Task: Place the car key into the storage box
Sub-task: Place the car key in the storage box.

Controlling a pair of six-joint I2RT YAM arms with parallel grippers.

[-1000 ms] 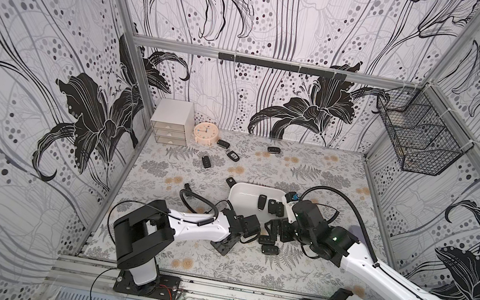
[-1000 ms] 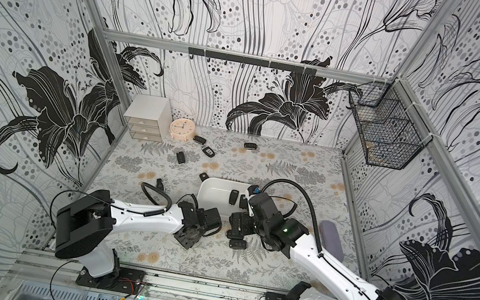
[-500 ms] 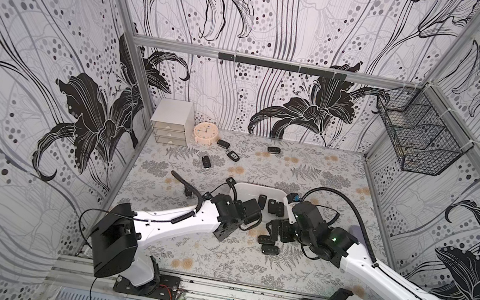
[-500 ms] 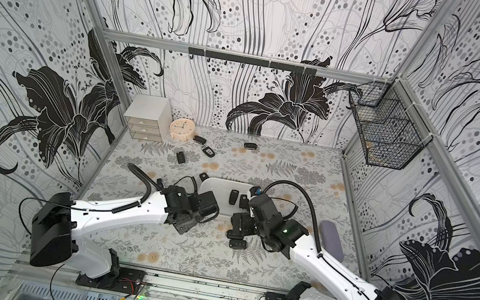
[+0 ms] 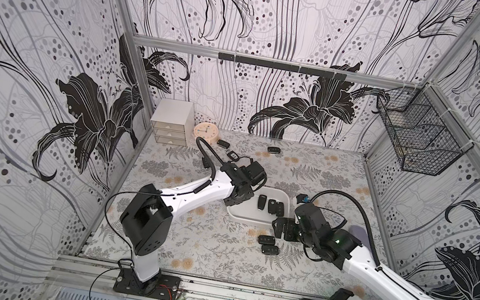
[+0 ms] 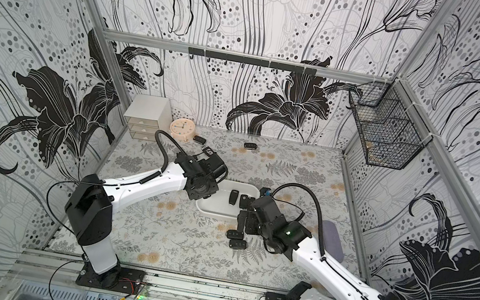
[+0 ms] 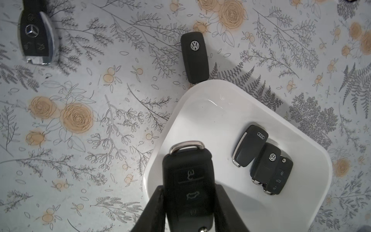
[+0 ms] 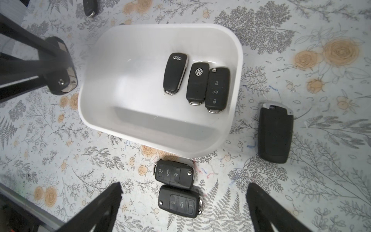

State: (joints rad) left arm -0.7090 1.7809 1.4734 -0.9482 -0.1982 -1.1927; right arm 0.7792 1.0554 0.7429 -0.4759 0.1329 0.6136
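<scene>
"Left wrist view first: what has the left gripper got?"

"A black car key, pinched by its long sides. The jaws are closed down to the key's width, with nothing else between them."

"Where does that put the key?"

"Off the table, above one rounded corner of the storage box. Its loop end shows over the white floor and the rest crosses the rim line. I can't tell from this angle whether all of it would land inside."

"Which way does it point?"

"The long axis runs along the fingers, metal loop leading away from the wrist, button face toward the camera. It looks roughly flat. The three keys lying in the box run nearly the same line, slightly askew, with their loops turned the opposite way."

"So how far along?"

"I'd judge pick-up and carry done. The release is left, perhaps after a small push further over the box."

"And the other arm?"

"The right gripper is spread wide and empty, hanging over a pair of flip keys just beside the box's long wall. A large fob lies near a short wall, and a VW key sits just beside the corner. A Mercedes key is well apart, and a top view shows more keys at the back."
</scene>
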